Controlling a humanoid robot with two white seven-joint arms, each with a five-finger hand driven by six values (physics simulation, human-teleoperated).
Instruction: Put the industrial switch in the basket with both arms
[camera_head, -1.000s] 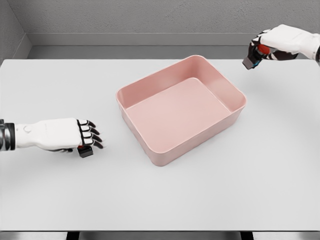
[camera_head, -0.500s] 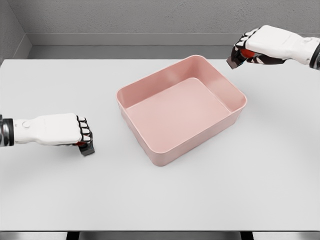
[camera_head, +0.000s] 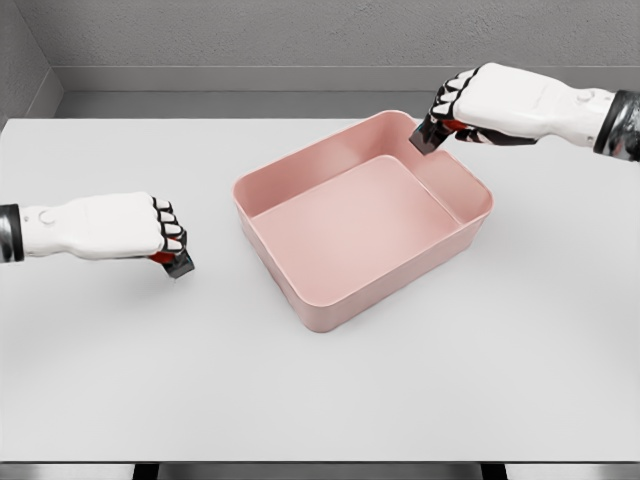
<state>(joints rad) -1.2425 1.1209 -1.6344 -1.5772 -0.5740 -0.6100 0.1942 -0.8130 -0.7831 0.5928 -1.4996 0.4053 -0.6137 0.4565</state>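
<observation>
Switches were in both fists at this moment, one apiece. I had the right hand (camera_head: 462, 102) curled tight around a dark industrial switch (camera_head: 427, 138) with a flash of red showing under the fingers; its lower end hung over the far right corner of the pink basket (camera_head: 300, 215), above the rim and not yet inside. The left hand (camera_head: 140, 226) was closed the same way on a second switch (camera_head: 176, 264), which poked out below the knuckles with a little red visible; it sat out over the bare white table (camera_head: 330, 390), well to the left of the basket and apparently just clear of the surface, though I could not tell for certain that it was not touching. The basket itself held nothing, so I judged the task at the carrying stage with both drops outstanding. To do this step well, I reckoned the right hand should travel a touch further in, past the corner wall and over the flat floor, and descend before the fingers let go, since a release at the rim might clip the wall and tip the piece outside. The left hand had the longer trip: it needed height enough to clear the near left wall, then the same low release away from its partner.
</observation>
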